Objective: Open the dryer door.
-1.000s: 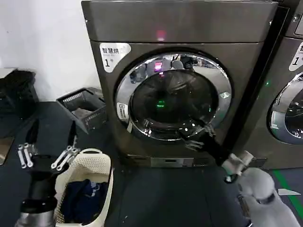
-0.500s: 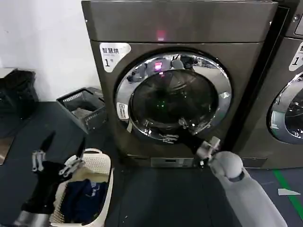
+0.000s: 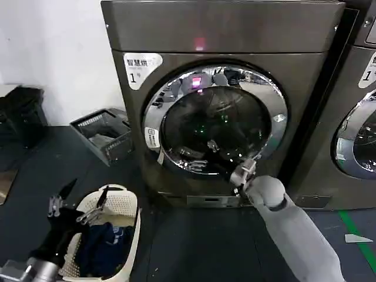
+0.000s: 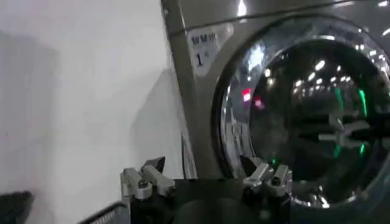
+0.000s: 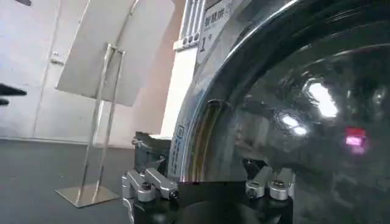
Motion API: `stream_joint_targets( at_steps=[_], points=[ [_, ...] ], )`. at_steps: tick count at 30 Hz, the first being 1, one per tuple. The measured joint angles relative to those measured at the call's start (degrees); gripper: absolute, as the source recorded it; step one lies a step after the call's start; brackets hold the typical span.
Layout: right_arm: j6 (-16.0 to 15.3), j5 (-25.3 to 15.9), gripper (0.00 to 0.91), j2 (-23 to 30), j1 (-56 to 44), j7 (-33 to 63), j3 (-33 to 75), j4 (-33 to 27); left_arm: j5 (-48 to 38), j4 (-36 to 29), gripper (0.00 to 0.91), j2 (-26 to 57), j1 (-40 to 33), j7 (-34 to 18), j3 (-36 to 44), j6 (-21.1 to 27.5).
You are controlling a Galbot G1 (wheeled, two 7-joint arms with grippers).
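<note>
Head view: dryer [image 3: 223, 29], door [image 3: 215, 120] shut. Right claw [image 3: 207, 166] open in front of the door's lower part, not yet touching the chrome ring. Left claw [image 3: 79, 205] released, idle, well apart above a basket [image 3: 130, 235].

Right wrist view: chrome ring [image 5: 201, 131] just ahead; judgement: hook its edge firmly, then swing outward.

Glossy chrome rings the dryer door [image 3: 215, 120]; the dryer [image 3: 223, 26] is brushed metal.

Grey-brown dryer [image 3: 235, 35] with a white "1" sticker [image 3: 140, 66], chrome-ringed dark-glass dryer door [image 3: 215, 120], cream basket [image 3: 120, 202].
</note>
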Motion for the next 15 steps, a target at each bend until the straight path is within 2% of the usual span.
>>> stream_joint_targets(
  at_steps=[3,7,10,15],
  points=[
    [-0.07,-0.04,0.907,1.55,1.04,0.01,-1.04,-1.76,-0.36,1.45,0.907,0.98,-0.69,0.10,-1.00,0.84],
    [-0.69,-0.08,0.907,3.34,2.26,-0.04,-2.57,-4.46,-2.37,3.99,0.907,2.15,-1.09,3.65,-2.35,-2.84],
    [-2.86,1.43,0.907,3.88,3.14,-0.27,-3.75,-5.43,-3.71,6.29,0.907,3.02,-1.60,6.45,-3.46,-5.38],
    [-3.25,1.59,0.907,4.72,5.19,-1.49,-6.21,-7.97,-7.18,8.84,0.907,4.32,-2.51,10.68,-5.10,-6.60]
  ],
)
